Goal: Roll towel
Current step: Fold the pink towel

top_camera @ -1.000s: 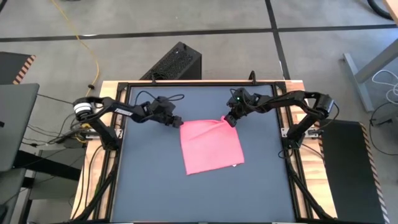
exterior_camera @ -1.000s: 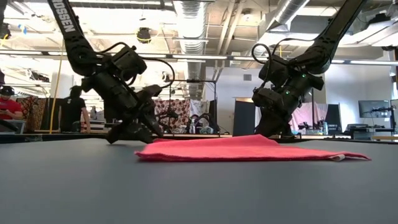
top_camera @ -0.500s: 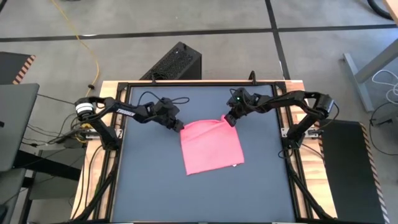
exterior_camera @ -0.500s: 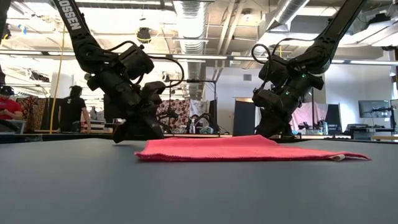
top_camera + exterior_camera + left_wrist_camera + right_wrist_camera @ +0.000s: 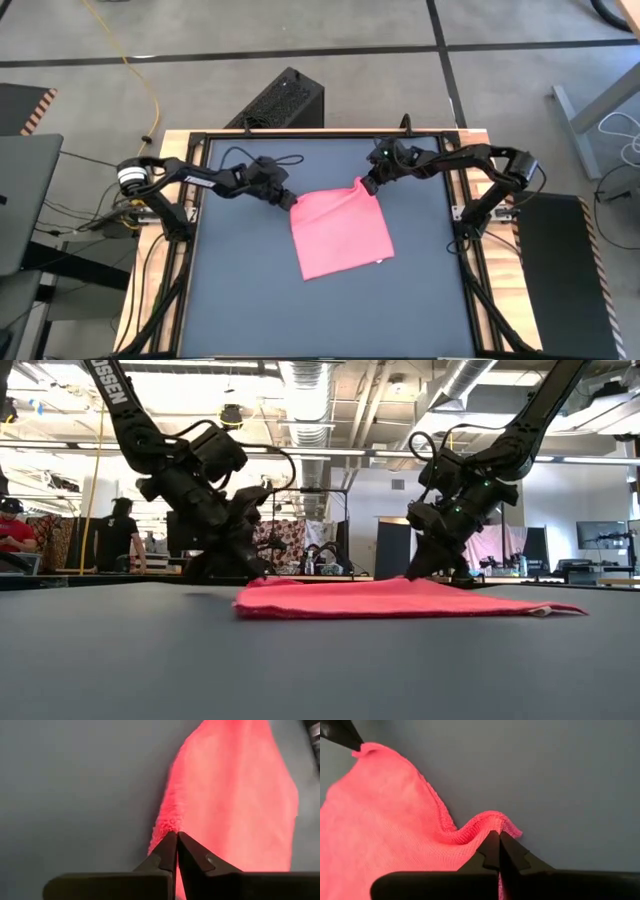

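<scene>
A workshop-like lab: exposed ceiling ducts [image 5: 300, 390], concrete floor [image 5: 330, 30], people [image 5: 118, 532] standing behind

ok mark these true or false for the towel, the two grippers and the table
1. The left gripper is shut on a corner of the towel. True.
2. The right gripper hangs open, clear of the towel. False: its jaws are shut on the towel's edge.
3. The towel is already rolled into a tube. False: it lies spread out, nearly flat.
4. Both grippers hold the towel's far edge, one at each corner. True.
5. The towel hangs over the edge of the table. False: it lies wholly on the tabletop.
</scene>
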`<state>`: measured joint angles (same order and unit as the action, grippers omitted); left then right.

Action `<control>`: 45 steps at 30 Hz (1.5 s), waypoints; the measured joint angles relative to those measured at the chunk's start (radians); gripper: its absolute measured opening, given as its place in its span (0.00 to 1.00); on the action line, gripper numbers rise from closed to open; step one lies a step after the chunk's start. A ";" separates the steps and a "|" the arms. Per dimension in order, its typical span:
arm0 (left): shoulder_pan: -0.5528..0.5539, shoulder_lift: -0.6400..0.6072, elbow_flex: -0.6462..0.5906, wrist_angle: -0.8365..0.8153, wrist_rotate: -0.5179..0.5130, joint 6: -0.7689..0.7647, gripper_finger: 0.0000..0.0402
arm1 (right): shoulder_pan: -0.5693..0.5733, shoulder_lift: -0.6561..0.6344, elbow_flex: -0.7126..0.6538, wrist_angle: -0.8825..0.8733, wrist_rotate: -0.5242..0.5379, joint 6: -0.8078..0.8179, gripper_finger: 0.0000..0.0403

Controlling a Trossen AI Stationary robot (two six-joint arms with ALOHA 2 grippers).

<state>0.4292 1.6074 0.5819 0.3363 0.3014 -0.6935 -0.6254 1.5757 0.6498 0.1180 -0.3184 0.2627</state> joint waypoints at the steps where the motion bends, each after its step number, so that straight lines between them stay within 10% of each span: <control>1: 0.000 -0.010 0.000 0.005 -0.001 -0.004 0.00 | 0.000 0.000 0.000 0.003 0.000 0.001 0.05; 45: -0.356 -0.203 0.000 -0.048 -0.087 -0.213 0.00 | 0.160 -0.349 0.000 -0.366 0.059 0.049 0.04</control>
<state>0.0732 1.4040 0.5823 0.2878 0.2143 -0.9066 -0.4656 1.2270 0.6498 -0.2482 -0.2595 0.3115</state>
